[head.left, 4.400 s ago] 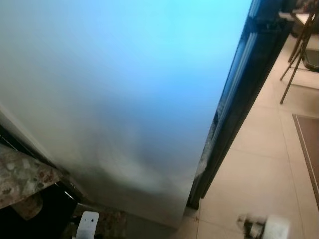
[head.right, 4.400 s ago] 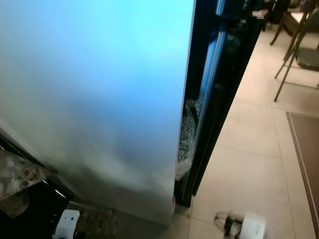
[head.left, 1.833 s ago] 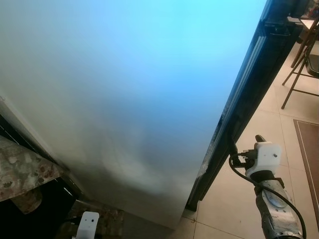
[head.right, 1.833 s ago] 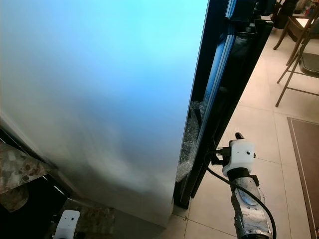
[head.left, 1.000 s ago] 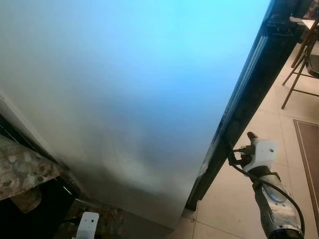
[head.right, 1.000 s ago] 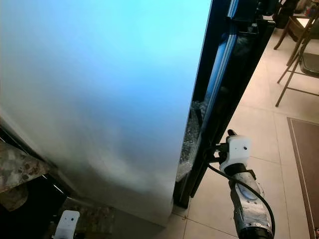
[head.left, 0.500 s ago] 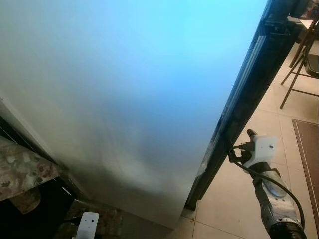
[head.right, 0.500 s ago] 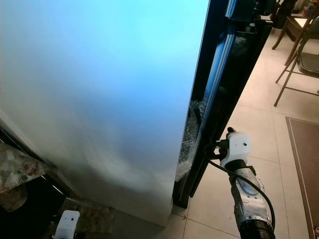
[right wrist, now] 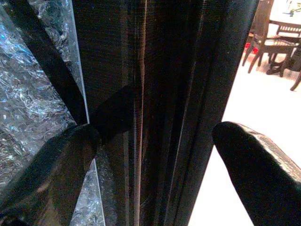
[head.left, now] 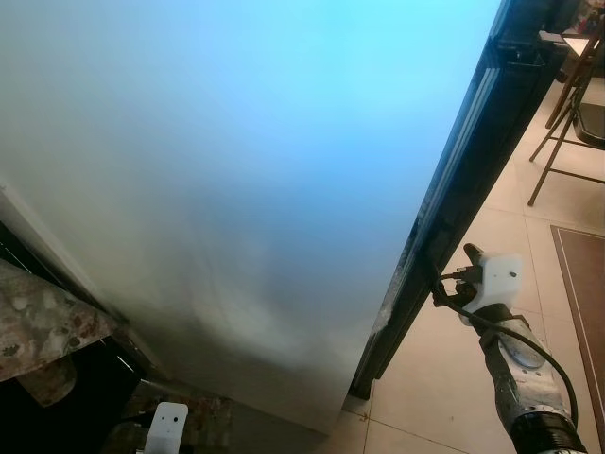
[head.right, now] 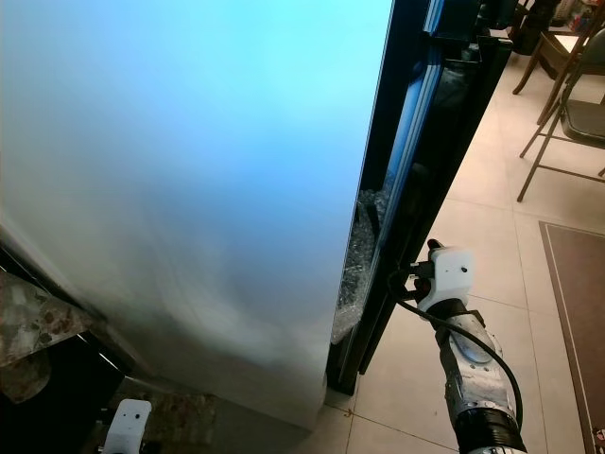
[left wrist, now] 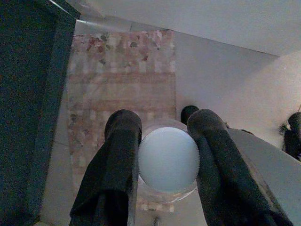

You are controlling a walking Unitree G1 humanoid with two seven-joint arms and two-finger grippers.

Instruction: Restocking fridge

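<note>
The fridge's wide pale panel (head.left: 236,189) takes up most of the head views. Its black door edge (head.right: 430,142) stands slightly ajar on the right. My right gripper (right wrist: 157,134) is open and raised to that edge low down, one finger (right wrist: 61,160) on the gap side and the other finger (right wrist: 254,155) on the outer side. Crinkled clear film (head.right: 359,255) shows inside the gap. My left gripper (left wrist: 163,118) hangs low at the left, shut on a clear bottle with a round white cap (left wrist: 168,157).
A granite counter corner (head.left: 38,322) juts in at the lower left. Pale floor tiles (head.left: 444,378) spread to the right of the fridge. A brown rug (head.left: 581,284) and a folding chair (head.left: 567,123) stand further right.
My right arm has come up from near the floor to the black door edge, and now holds still there. The left arm has stayed put.
</note>
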